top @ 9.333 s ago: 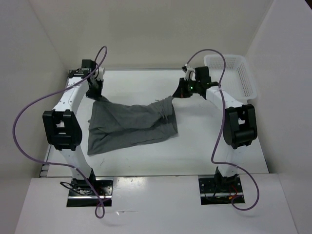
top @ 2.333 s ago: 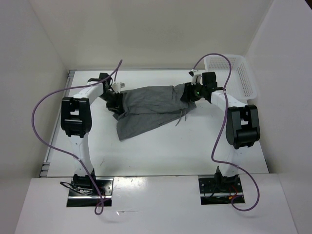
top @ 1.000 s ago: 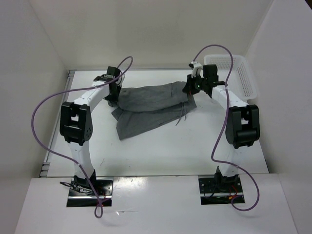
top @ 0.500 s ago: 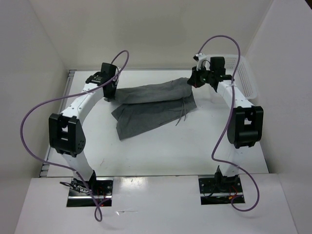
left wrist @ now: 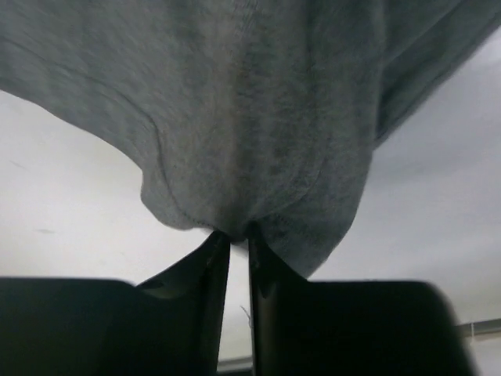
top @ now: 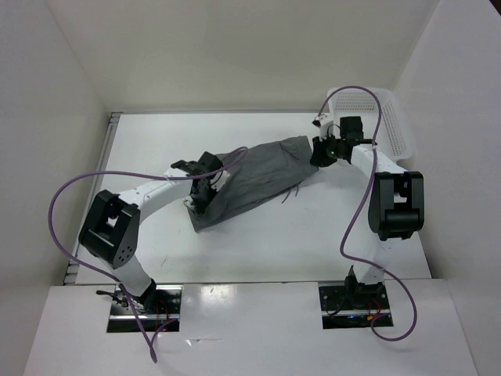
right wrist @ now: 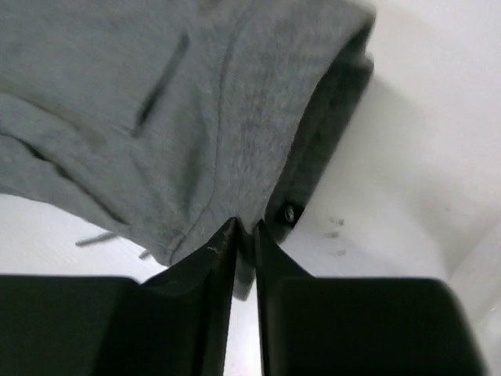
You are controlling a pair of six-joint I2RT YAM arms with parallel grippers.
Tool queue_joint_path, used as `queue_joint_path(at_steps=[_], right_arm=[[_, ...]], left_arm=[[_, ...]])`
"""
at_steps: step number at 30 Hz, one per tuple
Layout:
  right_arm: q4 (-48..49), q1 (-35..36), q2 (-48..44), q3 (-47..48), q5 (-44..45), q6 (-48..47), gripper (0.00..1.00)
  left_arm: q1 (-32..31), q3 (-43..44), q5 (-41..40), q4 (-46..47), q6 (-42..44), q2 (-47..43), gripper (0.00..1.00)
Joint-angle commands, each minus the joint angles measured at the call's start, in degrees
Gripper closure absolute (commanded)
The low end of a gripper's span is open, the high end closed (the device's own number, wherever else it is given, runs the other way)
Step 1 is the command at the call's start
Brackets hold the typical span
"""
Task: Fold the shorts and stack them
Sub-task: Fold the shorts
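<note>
The grey shorts (top: 254, 180) lie folded in a slanted band on the white table, from the lower left up to the right. My left gripper (top: 200, 190) is shut on the shorts' lower-left edge; the left wrist view shows the fabric (left wrist: 258, 117) pinched at the fingertips (left wrist: 239, 239). My right gripper (top: 319, 152) is shut on the upper-right waistband end; the right wrist view shows the cloth (right wrist: 196, 110) clamped between the jaws (right wrist: 244, 229), with a metal eyelet (right wrist: 290, 212) beside them. A thin drawstring (top: 291, 193) dangles below the right end.
A white mesh basket (top: 383, 117) stands at the back right, just beyond my right arm. White walls close in the table (top: 313, 235) at back and sides. Purple cables loop over both arms.
My left gripper has swung from the back left forward and right, carrying its edge of the shorts over the lower layer. The right gripper has lowered slightly, holding its end.
</note>
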Motion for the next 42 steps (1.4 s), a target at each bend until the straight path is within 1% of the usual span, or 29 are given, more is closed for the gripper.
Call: queue_joint_path(at_steps=[1, 2, 3, 4, 5, 6, 7, 8, 10, 11, 13, 16, 19, 22, 24, 25, 29, 30, 33, 35, 36, 37, 39, 40, 42], right_arm=[[1.8, -0.1, -3.7, -3.6, 3.4, -0.4, 0.76], [2.4, -0.1, -4.4, -4.4, 4.1, 2.1, 0.66], [3.0, -0.1, -4.4, -4.9, 4.6, 3.5, 0.53], [3.7, -0.1, -4.4, -5.5, 5.3, 5.4, 0.35], [4.3, -0.1, -4.4, -5.5, 5.3, 7.1, 0.32], [4.3, -0.1, -4.4, -5.5, 3.5, 10.5, 0.29], [4.8, -0.1, -4.4, -5.5, 3.0, 12.4, 0.24], [5.5, 0.4, -3.8, -5.5, 3.0, 14.4, 0.23], [6.4, 1.2, -3.1, -6.0, 5.4, 18.7, 0.19], [6.4, 1.7, -2.3, -6.0, 6.7, 20.2, 0.19], [6.4, 2.5, -0.8, -6.0, 8.2, 20.2, 0.18], [5.2, 4.1, 1.4, -5.5, 8.8, 20.2, 0.18], [6.6, 5.1, 3.0, -5.5, 8.8, 20.2, 0.18], [6.6, 5.7, 4.6, -5.0, 10.1, 20.2, 0.21], [6.6, 5.7, 4.6, -5.0, 11.0, 20.8, 0.24], [6.6, 5.7, 5.1, -5.0, 11.9, 20.8, 0.24], [6.6, 5.7, 5.1, -6.5, 12.7, 20.8, 0.34], [6.6, 6.2, 5.1, -6.5, 12.7, 20.8, 0.39], [6.1, 6.2, 4.1, -7.6, 12.7, 20.8, 0.40], [6.1, 6.2, 3.3, -7.6, 14.2, 20.3, 0.35], [5.5, 6.2, 2.7, -7.6, 14.2, 19.6, 0.31], [5.5, 6.2, 2.7, -7.1, 14.8, 19.0, 0.30], [5.5, 6.2, 2.1, -6.5, 15.4, 18.4, 0.29], [4.8, 6.2, 1.5, -6.0, 14.8, 18.4, 0.29], [4.2, 6.2, 1.0, -5.5, 12.8, 17.1, 0.29]], left_arm=[[-0.1, -3.6, -2.0, -0.8, 0.1, 0.4, 0.76], [-0.1, -4.1, -2.8, -0.8, 0.1, 0.4, 0.69], [-0.1, -4.1, -3.4, -0.8, 0.1, 0.4, 0.62], [-0.1, -4.1, -3.4, -0.8, 0.1, 0.4, 0.55], [-0.1, -4.1, -3.4, -0.8, 0.1, -0.1, 0.41], [-0.1, -3.6, -3.4, -0.8, 0.1, -0.1, 0.35], [0.4, -3.6, -2.2, -0.8, 0.1, -0.1, 0.32], [1.1, -2.8, 0.0, -1.4, 0.1, -0.1, 0.31], [1.1, -2.2, 1.6, -1.4, 0.1, 0.6, 0.30], [0.3, -2.2, 1.1, -1.4, 0.1, 0.6, 0.30], [-1.7, -3.1, 0.5, -0.8, 0.1, 1.2, 0.29], [-1.8, -4.3, 0.5, -0.1, 0.1, 3.2, 0.25], [-1.8, -4.3, 1.0, 0.5, 0.1, 6.2, 0.25], [-1.8, -4.3, 1.6, 1.0, 0.1, 8.0, 0.25], [-1.8, -4.3, 0.2, 1.5, 0.1, 8.5, 0.25], [-1.8, -4.3, 0.2, 1.5, 0.1, 9.1, 0.25], [-1.8, -5.7, -2.1, 3.5, 0.1, 11.7, 0.25], [-1.8, -5.7, -2.1, 3.5, 0.1, 13.0, 0.26], [-1.8, -5.7, -2.1, 3.5, 0.1, 14.4, 0.31], [-1.8, -5.1, -2.7, 2.2, 0.1, 13.2, 0.31], [-1.8, -5.1, -3.5, 2.2, 0.1, 12.1, 0.31], [-0.8, -4.6, -4.0, 1.4, 0.1, 11.0, 0.31], [1.8, -2.3, -2.3, -1.3, 0.1, 7.1, 0.30], [2.6, -1.2, 0.5, -2.3, 0.1, 5.6, 0.30], [3.2, 1.7, 3.6, -4.8, 0.1, 1.5, 0.29]])
